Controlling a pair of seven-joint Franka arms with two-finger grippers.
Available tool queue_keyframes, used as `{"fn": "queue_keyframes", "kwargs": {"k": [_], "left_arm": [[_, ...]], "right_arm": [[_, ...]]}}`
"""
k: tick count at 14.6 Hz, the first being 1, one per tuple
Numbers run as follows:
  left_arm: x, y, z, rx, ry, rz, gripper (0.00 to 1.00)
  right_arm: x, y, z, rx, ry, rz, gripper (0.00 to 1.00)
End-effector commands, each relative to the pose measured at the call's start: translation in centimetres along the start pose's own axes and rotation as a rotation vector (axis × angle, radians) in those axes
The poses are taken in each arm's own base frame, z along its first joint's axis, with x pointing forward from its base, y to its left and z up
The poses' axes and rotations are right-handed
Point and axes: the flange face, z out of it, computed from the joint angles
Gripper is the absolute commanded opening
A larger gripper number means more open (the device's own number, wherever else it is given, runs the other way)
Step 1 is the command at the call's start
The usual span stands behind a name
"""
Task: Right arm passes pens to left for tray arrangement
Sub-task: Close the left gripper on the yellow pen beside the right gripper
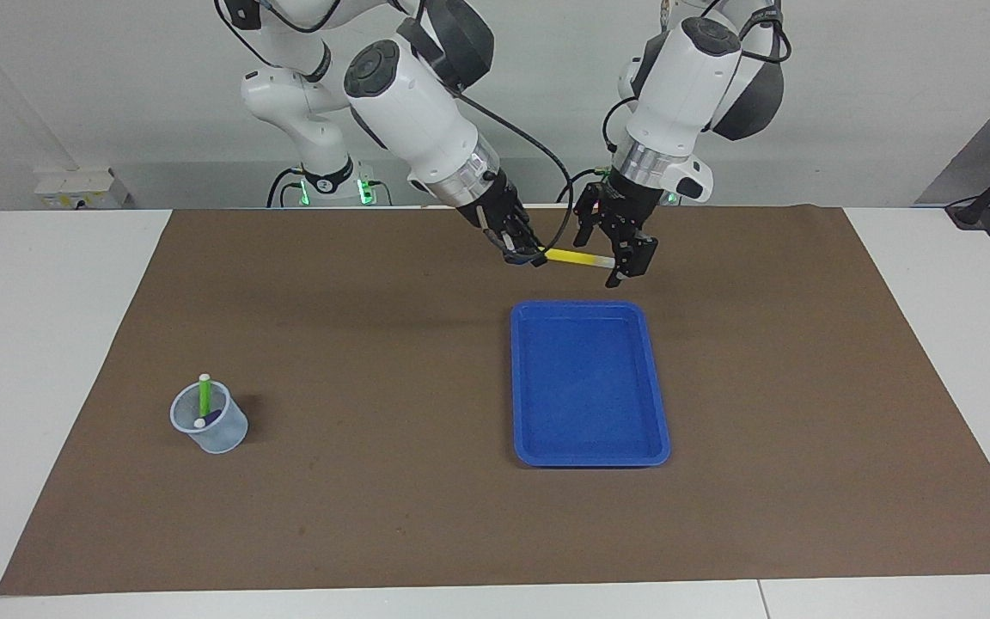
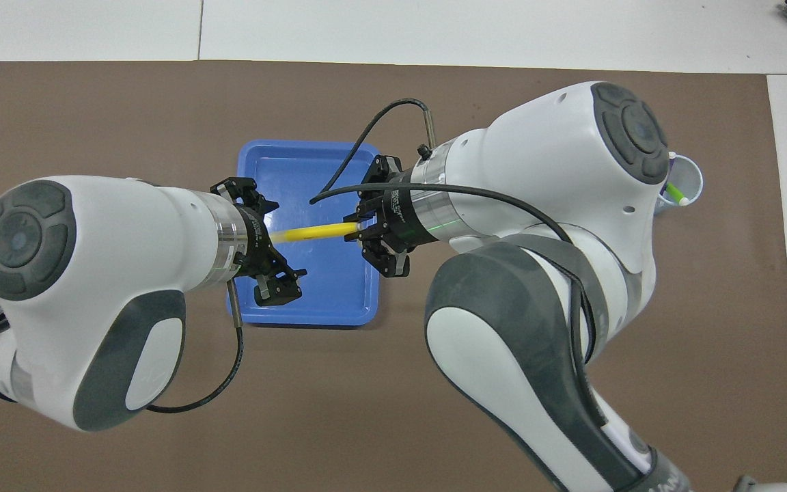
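Right gripper (image 1: 528, 255): mine, closed tight on one end of the yellow pen (image 1: 571, 257); I hold it up in the air, roughly level, over the blue tray near its edge on the right arm's side.
Left gripper (image 1: 614, 254): mine, jaws spread wide with a finger on either side of the pen's whitish free end; I cannot tell whether either finger touches the pen. No grip taken on this side.
Yellow pen: spans the gap between my two grippers, carried by the right one alone. In the overhead view it lies across the blue tray (image 2: 311, 164).
Blue tray: flat on the mat near the table's middle, slightly toward the left arm's end; nothing lies in it. Both grippers hang above it in the overhead view; in the facing view they are well clear of its surface.
Translucent cup (image 1: 209, 419): stands on the mat toward the right arm's end of the table, farther from the robots than the tray's near edge, well apart from the tray.
Green pen (image 1: 204, 395): upright in the cup, whitish end above the rim.
Purple pen (image 1: 213, 417): low in the same cup, only partly visible beside the green one.
Table (image 1: 48, 344): white, mat laid across most of it.
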Motion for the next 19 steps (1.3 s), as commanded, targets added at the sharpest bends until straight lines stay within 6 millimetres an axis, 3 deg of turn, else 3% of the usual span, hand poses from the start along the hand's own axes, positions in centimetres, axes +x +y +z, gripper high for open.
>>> {"fn": "queue_keyframes", "kwargs": {"k": [1, 3, 5, 8, 11, 19], "left_arm": [[0.8, -0.4, -0.5, -0.002, -0.015, -0.024, 1.0], [0.8, -0.5, -0.5, 0.001, -0.011, -0.022, 0.88], [0.8, -0.5, -0.6, 0.003, -0.006, -0.02, 0.84], [0.9, -0.4, -0.6, 0.002, -0.004, -0.022, 0.59], [1.0, -0.5, -0.6, 0.012, 0.009, -0.016, 0.45], [0.9, -0.3, -2.0, 0.029, 0.025, -0.002, 0.45]], "right_arm": [[-0.3, 0.3, -0.5, 0.001, -0.024, 0.022, 0.0], [-0.3, 0.3, -0.5, 0.001, -0.024, 0.021, 0.0], [-0.4, 0.3, -0.5, 0.004, -0.025, 0.021, 0.0], [-0.3, 0.2, -0.6, 0.005, -0.025, 0.02, 0.0], [-0.3, 0.3, -0.5, 0.005, -0.023, 0.018, 0.0], [-0.3, 0.3, -0.5, 0.005, -0.022, 0.016, 0.0]]}}
